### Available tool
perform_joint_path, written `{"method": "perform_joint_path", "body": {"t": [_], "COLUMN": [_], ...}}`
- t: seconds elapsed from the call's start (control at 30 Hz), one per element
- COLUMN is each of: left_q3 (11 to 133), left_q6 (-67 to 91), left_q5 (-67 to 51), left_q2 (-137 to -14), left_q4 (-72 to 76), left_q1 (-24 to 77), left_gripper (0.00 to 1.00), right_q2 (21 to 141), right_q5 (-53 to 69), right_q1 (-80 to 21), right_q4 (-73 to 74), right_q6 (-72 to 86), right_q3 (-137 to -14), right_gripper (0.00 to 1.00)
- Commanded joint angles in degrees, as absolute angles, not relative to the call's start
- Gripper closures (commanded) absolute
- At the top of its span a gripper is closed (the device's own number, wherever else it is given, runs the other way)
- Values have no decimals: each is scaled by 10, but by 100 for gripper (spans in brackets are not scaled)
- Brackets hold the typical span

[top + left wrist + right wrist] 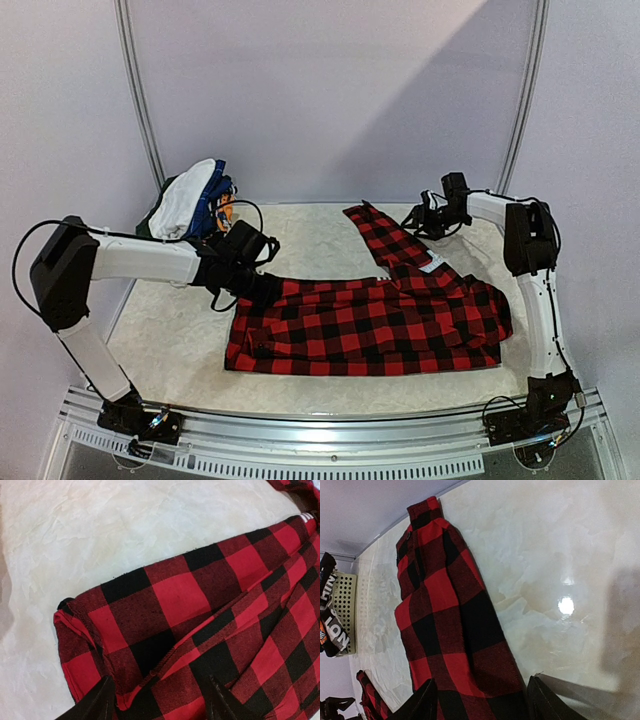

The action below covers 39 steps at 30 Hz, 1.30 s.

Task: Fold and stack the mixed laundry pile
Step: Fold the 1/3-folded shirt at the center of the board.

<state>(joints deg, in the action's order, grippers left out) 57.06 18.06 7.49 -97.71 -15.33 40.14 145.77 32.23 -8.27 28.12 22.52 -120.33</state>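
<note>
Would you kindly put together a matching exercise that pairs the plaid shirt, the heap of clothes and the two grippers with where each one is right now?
Things:
1. red-and-black plaid cloth shirt
2. white-and-blue heap of soft garments
3. left gripper
4. right gripper

Places:
A. above the shirt's outstretched sleeve, far right
B. far left corner of the pale table
C. spread flat across the middle of the table
D. at the shirt's left end

Pairs: 1-C, 2-B, 3-D, 4-A.
</note>
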Motion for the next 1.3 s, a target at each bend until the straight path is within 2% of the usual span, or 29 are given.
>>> {"method": "perform_joint_path", "body": {"t": [0.0,0.17,0.33,0.53,0.7,0.97,1.27], "left_q3": [563,560,557,555,556,564,570], "left_q6": [179,181,181,181,181,182,182], "left_q5": [72,71,71,72,70,57,49], "left_q2": [-957,-957,-956,-952,-949,-936,-914], "left_q4": [-146,-144,-144,-143,-142,-136,-135], "left_q1": [412,414,416,417,418,417,417], "left_gripper": [38,39,40,40,41,39,39], "right_q2": [1490,1489,1493,1492,1486,1430,1287], "right_q5": [385,403,403,399,392,382,367], "right_q1": [-85,-87,-89,-99,-103,-120,-149], "right_q4": [269,246,234,229,230,254,225], "right_q6": [247,262,266,259,249,220,192], "right_q3": [-1197,-1188,-1187,-1190,-1193,-1186,-1062], "right_gripper": [41,51,69,79,100,100,100]}}
